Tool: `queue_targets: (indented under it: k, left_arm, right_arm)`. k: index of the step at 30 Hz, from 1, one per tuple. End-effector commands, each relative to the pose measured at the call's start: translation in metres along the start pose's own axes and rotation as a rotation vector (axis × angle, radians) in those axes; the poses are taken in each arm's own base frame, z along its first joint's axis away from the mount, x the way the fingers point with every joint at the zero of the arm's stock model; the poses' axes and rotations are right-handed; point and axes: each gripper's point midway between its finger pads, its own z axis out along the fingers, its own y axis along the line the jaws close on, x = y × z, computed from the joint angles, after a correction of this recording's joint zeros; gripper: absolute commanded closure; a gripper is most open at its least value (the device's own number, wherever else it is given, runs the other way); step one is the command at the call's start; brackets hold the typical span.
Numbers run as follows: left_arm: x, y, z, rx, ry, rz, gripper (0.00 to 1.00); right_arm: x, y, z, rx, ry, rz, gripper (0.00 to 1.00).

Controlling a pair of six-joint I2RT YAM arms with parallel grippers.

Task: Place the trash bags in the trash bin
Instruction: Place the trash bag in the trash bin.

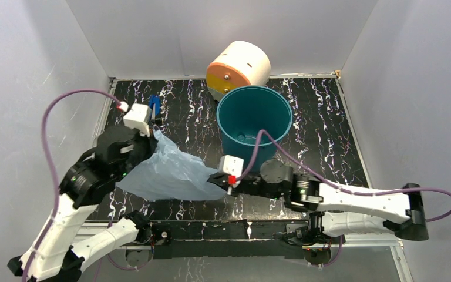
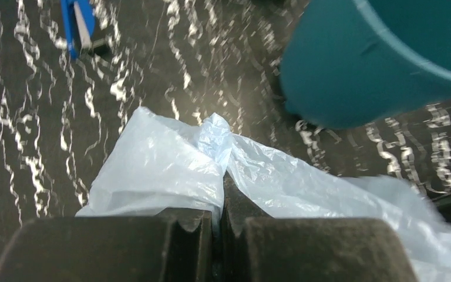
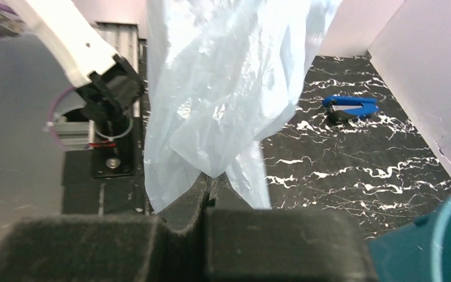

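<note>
The light-blue translucent trash bag [image 1: 167, 170] is stretched between my two arms over the left-middle of the table. My left gripper [image 2: 223, 179] is shut on one crumpled edge of the trash bag [image 2: 170, 164]. At the other end my right gripper [image 3: 211, 179] is shut on a fold of the trash bag [image 3: 223, 76], which hangs in front of that camera. The round teal trash bin [image 1: 253, 123] stands upright and open at the table's middle back, to the right of the bag. Its wall shows in the left wrist view as the trash bin [image 2: 364, 64].
A cream-and-orange drum [image 1: 238, 67] lies against the back wall behind the bin. A small blue tool [image 1: 154, 106] rests at the back left, also visible as the blue tool [image 3: 349, 107]. White walls enclose the black marbled table [image 1: 329, 135].
</note>
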Motion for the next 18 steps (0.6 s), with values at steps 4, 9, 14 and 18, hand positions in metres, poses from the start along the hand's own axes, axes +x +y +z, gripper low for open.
queue_targets:
  k: [4,9,14,18]
  left_arm:
    - [0.010,0.002,0.036,-0.072,0.015,-0.054,1.00]
    - [0.025,0.003,0.054,-0.103,0.071,-0.043,1.00]
    - [0.040,0.011,0.053,-0.117,0.052,-0.047,1.00]
    - [0.060,0.016,0.058,-0.143,0.097,-0.056,1.00]
  right_arm:
    - [-0.071,0.000,-0.072,-0.055,-0.100,0.154,1.00]
    - [-0.030,-0.014,-0.066,0.064,0.074,0.201,0.28]
    - [0.021,-0.034,-0.070,0.221,0.305,0.175,0.10]
    - [0.036,-0.020,-0.073,0.149,0.361,0.171,0.02]
